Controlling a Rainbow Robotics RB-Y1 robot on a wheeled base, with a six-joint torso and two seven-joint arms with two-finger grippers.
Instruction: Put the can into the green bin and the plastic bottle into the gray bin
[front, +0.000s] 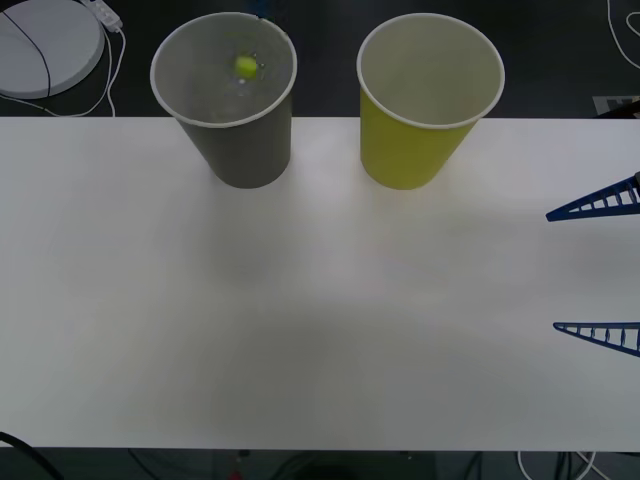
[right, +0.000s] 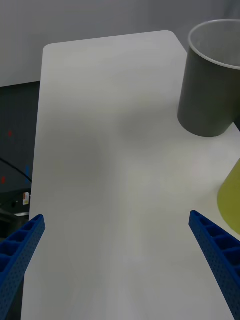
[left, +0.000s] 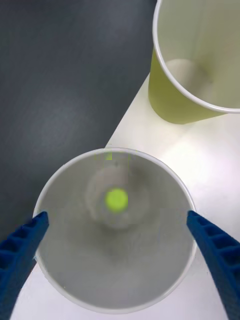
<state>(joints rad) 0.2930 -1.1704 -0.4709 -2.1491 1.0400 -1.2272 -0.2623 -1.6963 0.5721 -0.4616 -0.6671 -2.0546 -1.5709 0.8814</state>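
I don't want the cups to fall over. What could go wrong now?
The left gripper hangs open right over the gray cup, with the bottle inside. Pulling away sideways, a finger might catch the rim and tip it. Both cups stand near the table's far edge, so a knock could push the gray or green cup off. The right gripper waits open, far away.

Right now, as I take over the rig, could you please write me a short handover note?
Left gripper: jaws open, above the dark gray paper cup.
Right gripper: jaws open, empty, at the white table's right edge.
Done: the clear plastic bottle with a lime-green cap stands inside the gray cup.
The yellow-green paper cup stands beside it; its visible inside looks empty.
Left: the can, which I cannot see on the table.
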